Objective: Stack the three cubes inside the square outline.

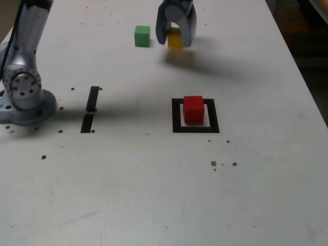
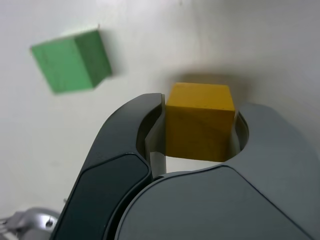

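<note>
With both fingers of the claw [image 1: 175, 41] clamped on its sides, the yellow cube [image 2: 200, 122] sits squarely between them, its faces lined up with the grip and its edges looking about equal. Just beside the claw, on the exterior view's left, the green cube [image 1: 142, 36] lies turned at an angle to it in the wrist view. Nearer the exterior camera than the claw, the square outline [image 1: 177, 118] frames the red cube [image 1: 193, 110].

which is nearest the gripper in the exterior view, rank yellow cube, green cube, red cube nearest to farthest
1. Yellow cube: between the fingers of the gripper.
2. Green cube: just off the gripper, toward the exterior view's left.
3. Red cube: farthest, inside the square outline, lower in the exterior view.
</note>
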{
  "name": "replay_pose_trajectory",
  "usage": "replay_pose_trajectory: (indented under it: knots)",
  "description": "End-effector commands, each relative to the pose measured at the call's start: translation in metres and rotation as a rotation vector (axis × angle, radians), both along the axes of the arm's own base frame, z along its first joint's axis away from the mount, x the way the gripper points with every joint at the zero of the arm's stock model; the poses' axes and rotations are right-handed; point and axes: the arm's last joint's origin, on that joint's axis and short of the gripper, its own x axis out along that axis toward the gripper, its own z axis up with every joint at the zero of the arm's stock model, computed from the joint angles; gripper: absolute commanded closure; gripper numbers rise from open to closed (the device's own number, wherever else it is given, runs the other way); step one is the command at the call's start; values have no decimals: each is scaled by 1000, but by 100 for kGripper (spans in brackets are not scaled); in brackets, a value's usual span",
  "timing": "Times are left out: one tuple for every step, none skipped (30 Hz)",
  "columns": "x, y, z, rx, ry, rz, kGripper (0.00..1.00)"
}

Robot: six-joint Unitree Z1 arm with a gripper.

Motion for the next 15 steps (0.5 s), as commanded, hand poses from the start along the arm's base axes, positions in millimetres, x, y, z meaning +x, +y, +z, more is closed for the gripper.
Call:
replay_pose_trajectory:
  knots:
    - [-1,-20,28,24,-19,-13,84]
    - [-2,-38,49,37,-29,-21,85]
    - [-3,-54,64,46,-40,-27,85]
    - [-5,-71,78,51,-53,-33,85]
    - [-8,-88,91,52,-69,-38,85]
    - [-11,-106,101,49,-84,-40,85]
    - [-15,-123,110,43,-99,-40,85]
    - [-19,-139,116,35,-111,-36,85]
    - [-24,-155,120,26,-121,-29,85]
    - [-27,-169,122,15,-127,-21,85]
    - [-30,-183,123,5,-130,-10,85]
    - [-33,-195,123,-4,-129,2,85]
    - [-34,-207,122,-10,-126,17,85]
    - [-35,-218,120,-15,-120,32,85]
    - [-35,-227,117,-19,-113,49,85]
